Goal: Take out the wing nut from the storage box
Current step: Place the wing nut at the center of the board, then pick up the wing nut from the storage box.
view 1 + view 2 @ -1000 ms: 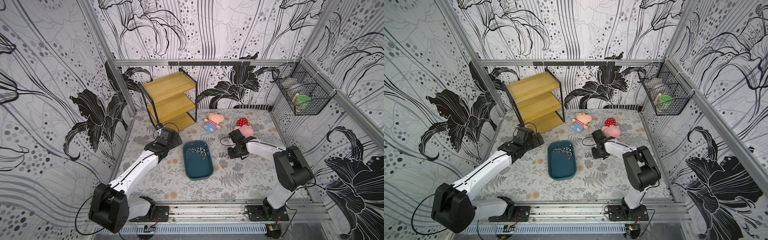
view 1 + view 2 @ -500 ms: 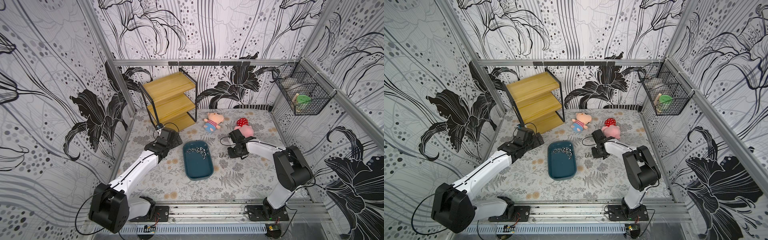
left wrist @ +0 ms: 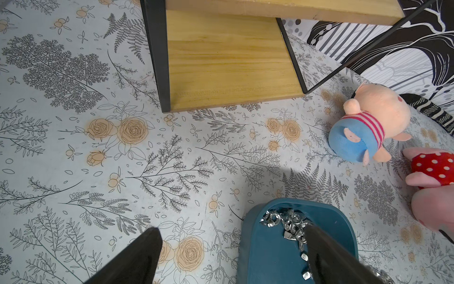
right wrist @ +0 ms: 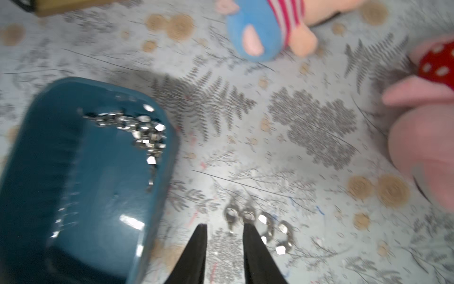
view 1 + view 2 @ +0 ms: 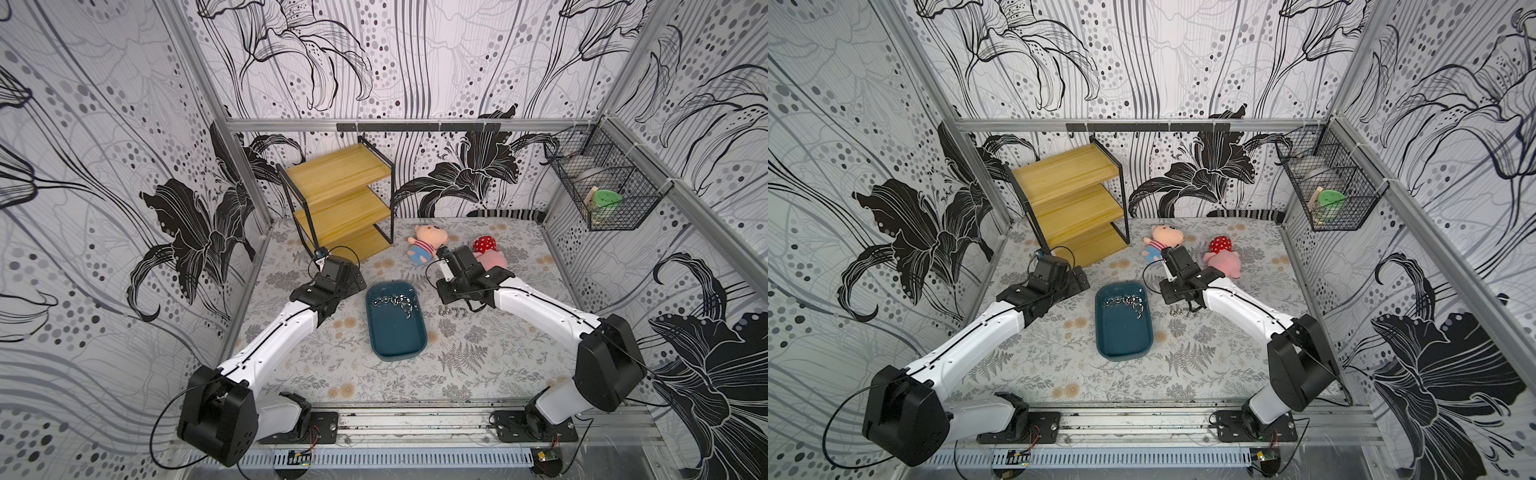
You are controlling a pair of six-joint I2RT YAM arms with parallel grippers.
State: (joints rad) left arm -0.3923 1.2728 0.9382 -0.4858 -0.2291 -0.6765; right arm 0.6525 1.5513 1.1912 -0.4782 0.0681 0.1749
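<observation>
Floral mat, lily-print walls — storage box at centre

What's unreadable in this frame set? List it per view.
- Silver wing nuts in the dark teal plastic storage box: too small to count in both top views; blurred in the right wrist view; partly behind the left gripper in the left wrist view.
- Loose silver nuts on the floral mat: right wrist view blurred, count unclear.
- Black wire mesh basket contents: mesh obscures them in both top views.
</observation>
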